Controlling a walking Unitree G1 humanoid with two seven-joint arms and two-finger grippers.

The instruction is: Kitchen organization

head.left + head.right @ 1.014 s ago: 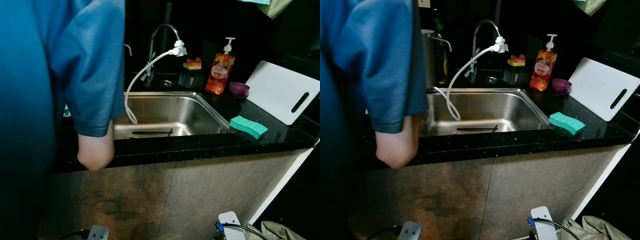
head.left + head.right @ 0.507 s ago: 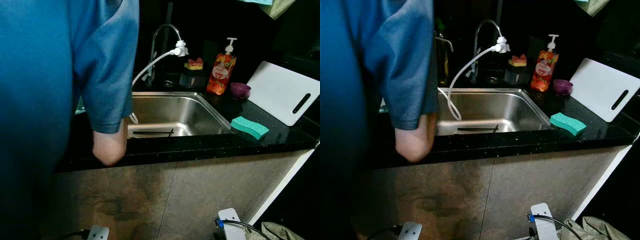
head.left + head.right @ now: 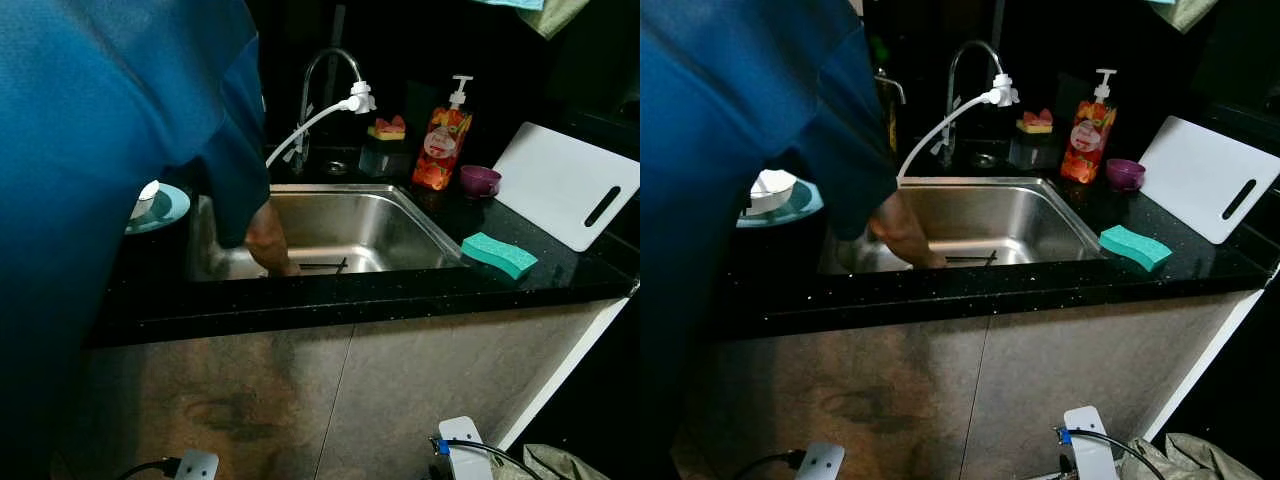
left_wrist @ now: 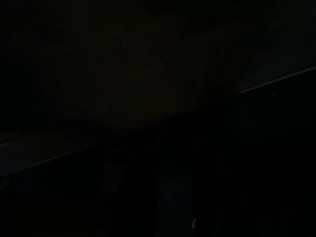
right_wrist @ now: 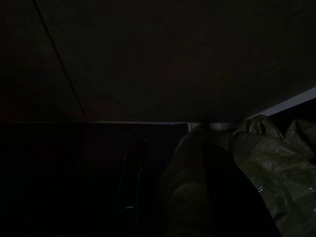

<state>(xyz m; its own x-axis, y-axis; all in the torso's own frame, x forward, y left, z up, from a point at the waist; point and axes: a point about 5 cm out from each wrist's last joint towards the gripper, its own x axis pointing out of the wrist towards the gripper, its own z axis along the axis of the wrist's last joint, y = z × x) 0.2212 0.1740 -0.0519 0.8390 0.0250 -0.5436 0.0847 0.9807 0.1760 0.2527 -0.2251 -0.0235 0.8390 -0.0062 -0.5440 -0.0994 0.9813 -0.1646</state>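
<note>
Blue sleeve, steel sink, green sponge, white board, purple bowl (black speckled counter).

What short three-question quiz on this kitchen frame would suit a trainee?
1. True or false: the green sponge lies inside the sink.
2. Multiple choice: what stands right beside the soap bottle? A) the purple bowl B) a kettle C) a frying pan
3. Fill in: the person's hand reaches into the ____.

Key
1. False; it lies on the black counter, on the sink's right.
2. A
3. sink, near the dark utensils on its bottom.
</note>
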